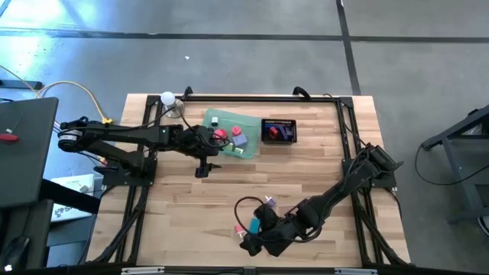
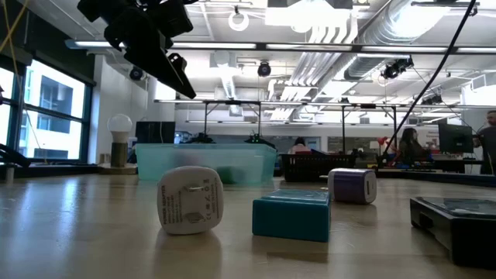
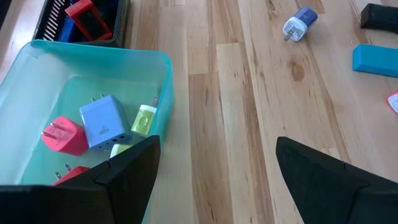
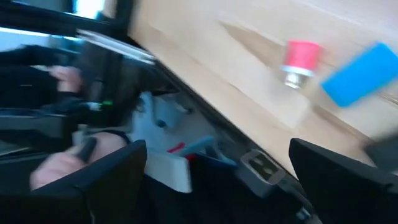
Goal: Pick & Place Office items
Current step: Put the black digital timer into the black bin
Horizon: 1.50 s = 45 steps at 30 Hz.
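Observation:
The office items are small plugs and blocks. A purple plug (image 1: 268,202), a teal block (image 1: 256,226) and a pink plug (image 1: 239,228) lie on the table near its near edge. Others lie in the translucent green tray (image 1: 246,121): a pink plug (image 3: 62,135), a pale blue charger (image 3: 102,121), a yellow-green piece (image 3: 144,119). My left gripper (image 3: 217,143) hangs open and empty above bare wood beside the tray's near side (image 1: 205,162). My right gripper (image 4: 217,149) is open and empty above the table by the teal block and pink plug (image 4: 301,59), at the near edge (image 1: 252,241).
A black mesh basket (image 1: 279,131) with red and blue pieces stands right of the tray. A lamp bulb (image 1: 166,98) sits at the far left corner. A flat black thing (image 2: 457,225) lies near the teal block (image 2: 292,215). A person's hand (image 4: 62,165) shows beyond the near edge.

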{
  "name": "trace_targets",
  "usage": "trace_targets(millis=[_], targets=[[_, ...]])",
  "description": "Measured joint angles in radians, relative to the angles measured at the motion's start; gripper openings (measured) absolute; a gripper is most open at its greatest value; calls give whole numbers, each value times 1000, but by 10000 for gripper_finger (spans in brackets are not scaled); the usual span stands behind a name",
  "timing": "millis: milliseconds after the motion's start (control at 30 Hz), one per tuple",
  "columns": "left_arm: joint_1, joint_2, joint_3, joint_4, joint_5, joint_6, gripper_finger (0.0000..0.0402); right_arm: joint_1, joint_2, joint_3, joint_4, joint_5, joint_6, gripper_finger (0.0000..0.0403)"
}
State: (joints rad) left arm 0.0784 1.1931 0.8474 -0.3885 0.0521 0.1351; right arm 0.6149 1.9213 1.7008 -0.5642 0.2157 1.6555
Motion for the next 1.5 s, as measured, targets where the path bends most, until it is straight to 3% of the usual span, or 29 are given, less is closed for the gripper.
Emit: trace_targets(millis=[200, 367, 633, 733, 1133, 1500], targets=[[0, 0, 0, 0, 0, 0, 313, -16, 2, 0, -68, -40, 64, 383], [0, 0, 0, 0, 0, 0, 313, -50, 2, 0, -76, -81, 22, 383], [0, 0, 0, -6, 0, 1, 313, -31, 63, 0, -264, -269, 284, 383], [0, 0, 0, -9, 0, 7, 313, -32, 94, -2, -312, -312, 312, 383], [-3, 0, 0, -9, 20, -19, 313, -40, 170, 0, -335, -331, 365, 383], [-19, 0, -9, -6, 157, -49, 313, -35, 250, 0, -361, -311, 387, 374]])
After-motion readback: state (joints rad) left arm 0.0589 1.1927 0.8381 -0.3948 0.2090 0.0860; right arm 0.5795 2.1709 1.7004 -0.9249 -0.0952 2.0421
